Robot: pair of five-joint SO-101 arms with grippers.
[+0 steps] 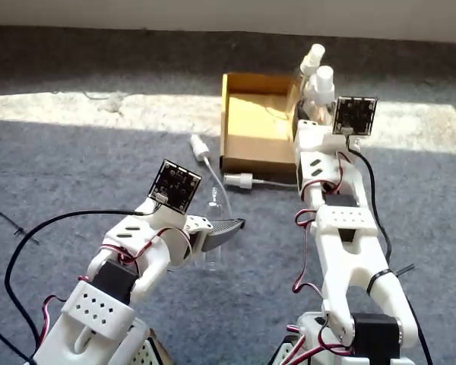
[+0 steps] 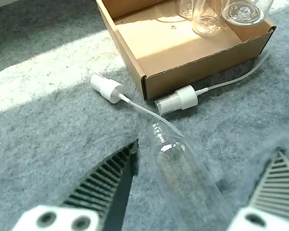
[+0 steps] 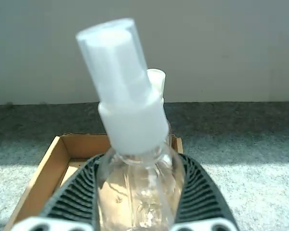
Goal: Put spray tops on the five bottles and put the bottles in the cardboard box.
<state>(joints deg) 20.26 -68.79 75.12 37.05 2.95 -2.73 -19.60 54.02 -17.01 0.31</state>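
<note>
A clear bottle (image 2: pixel 183 173) with no top lies on the grey carpet, between the fingers of my open left gripper (image 2: pixel 207 154), neck toward the cardboard box (image 2: pixel 197 77). Two loose spray tops (image 2: pixel 106 87) (image 2: pixel 178 100) with long tubes lie just in front of the box. My right gripper (image 3: pixel 139 163) is shut on a bottle with a white spray top (image 3: pixel 130 110), held tilted above the box's right side (image 1: pixel 323 84). Another topped bottle (image 1: pixel 313 57) shows just behind it. Clear bottles (image 2: pixel 207 19) stand in the box's far corner.
The open box (image 1: pixel 254 129) sits mid-carpet ahead of both arms. A black cable (image 1: pixel 30 236) trails from the left arm across the carpet. A bright sunlit strip runs across the floor beside the box.
</note>
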